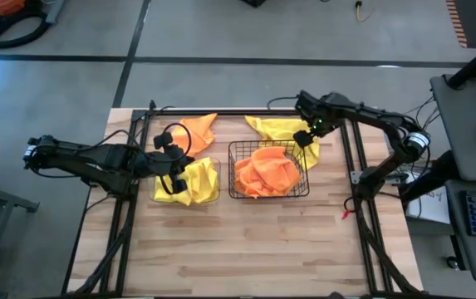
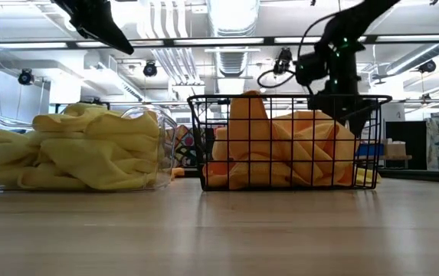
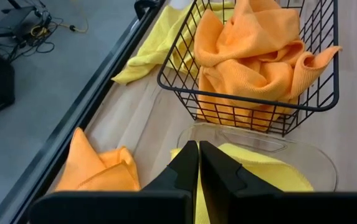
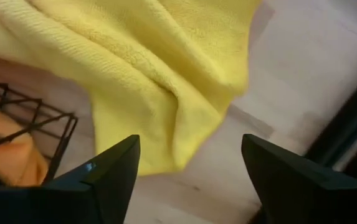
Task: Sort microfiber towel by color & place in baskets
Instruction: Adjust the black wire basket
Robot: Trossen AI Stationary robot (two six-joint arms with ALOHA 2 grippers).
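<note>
A black wire basket (image 1: 306, 172) holds orange towels (image 1: 267, 172). To its left, a clear basket (image 3: 259, 140) holds yellow towels (image 1: 189, 183). One orange towel (image 1: 198, 130) and one yellow towel (image 1: 283, 128) lie loose on the table behind the baskets. My left gripper (image 3: 198, 168) hangs shut and empty over the clear basket's far side. My right gripper (image 4: 190, 180) points down, open, just above the loose yellow towel's (image 4: 166, 74) edge, beside the wire basket's far right corner (image 4: 60, 121). It touches nothing.
A black frame rail (image 1: 221, 110) runs along the table's far edge, and black struts (image 1: 362, 216) run down both sides. Bare wood (image 1: 246, 249) fills the near half of the table. The left arm (image 1: 88, 158) reaches in from the left.
</note>
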